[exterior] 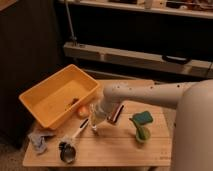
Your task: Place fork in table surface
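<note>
My gripper (pixel 98 120) hangs low over the left middle of the table surface (pixel 115 147), at the end of the white arm that reaches in from the right. A thin pale sliver, which looks like the fork (pixel 93 130), points down from the gripper to the planks. I cannot tell whether it touches the wood, but it is still held. The gripper stands just right of the black-and-white-handled utensil (pixel 75 137).
A yellow bin (pixel 37 102) with small items inside fills the table's left rear. An orange object (pixel 82 111) lies beside it. A green cup with a sponge (pixel 141 129) stands at the right, a dark packet (pixel 118 114) to the right of the gripper, and a grey cloth (pixel 40 140) at the front left.
</note>
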Tool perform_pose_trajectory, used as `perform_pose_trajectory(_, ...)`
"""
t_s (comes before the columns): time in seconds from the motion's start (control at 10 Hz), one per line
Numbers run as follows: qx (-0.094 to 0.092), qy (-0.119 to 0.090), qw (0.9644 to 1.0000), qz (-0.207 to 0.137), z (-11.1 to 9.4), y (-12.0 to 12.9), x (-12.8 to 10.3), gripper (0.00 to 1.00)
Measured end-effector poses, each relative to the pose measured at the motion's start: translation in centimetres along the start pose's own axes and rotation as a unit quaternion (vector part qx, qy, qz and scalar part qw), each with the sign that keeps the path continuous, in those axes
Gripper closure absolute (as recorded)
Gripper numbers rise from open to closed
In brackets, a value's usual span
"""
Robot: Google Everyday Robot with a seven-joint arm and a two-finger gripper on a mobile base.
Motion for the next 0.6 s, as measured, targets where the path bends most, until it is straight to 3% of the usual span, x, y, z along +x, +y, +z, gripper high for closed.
perform_pose_trajectory(0.4,0.011,0.022,0.9994,0.024,1.3,-0.7,0.6,0.8)
perform_pose_trajectory(0.6,0.015,0.03,0.9988,0.034,1.8,-1.1,0.9,0.62)
